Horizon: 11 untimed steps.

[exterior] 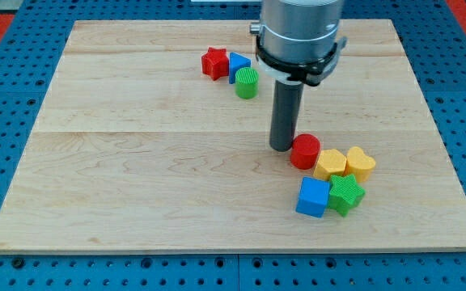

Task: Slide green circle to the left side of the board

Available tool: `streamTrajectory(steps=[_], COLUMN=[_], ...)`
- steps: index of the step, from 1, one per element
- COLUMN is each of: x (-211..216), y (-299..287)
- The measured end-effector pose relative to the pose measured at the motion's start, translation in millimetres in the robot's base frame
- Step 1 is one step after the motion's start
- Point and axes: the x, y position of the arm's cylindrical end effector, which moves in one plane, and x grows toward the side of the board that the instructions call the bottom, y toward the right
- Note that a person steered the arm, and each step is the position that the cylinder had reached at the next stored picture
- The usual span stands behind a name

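- Board (136,162): pale wood, filling the view.
- Rod comes down mid-board; my tip (281,148) touches the red circle (304,151) on its left. No jaws here, just the rod.
- Green circle (247,82): upright, round top up, near the top centre, touching the blue block (238,64), well above my tip.

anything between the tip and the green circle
No block: the camera view shows bare wood between my tip and the green circle. The red cylinder sits on the tip's other side.
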Motion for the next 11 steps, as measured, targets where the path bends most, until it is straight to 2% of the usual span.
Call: streamTrajectory(steps=[1, 3, 4, 5, 8, 9, 10, 11], x=[-9, -78, -96, -106, -119, -119, -125, -174], y=[-8, 6, 21, 8, -81, -128, -199, -197])
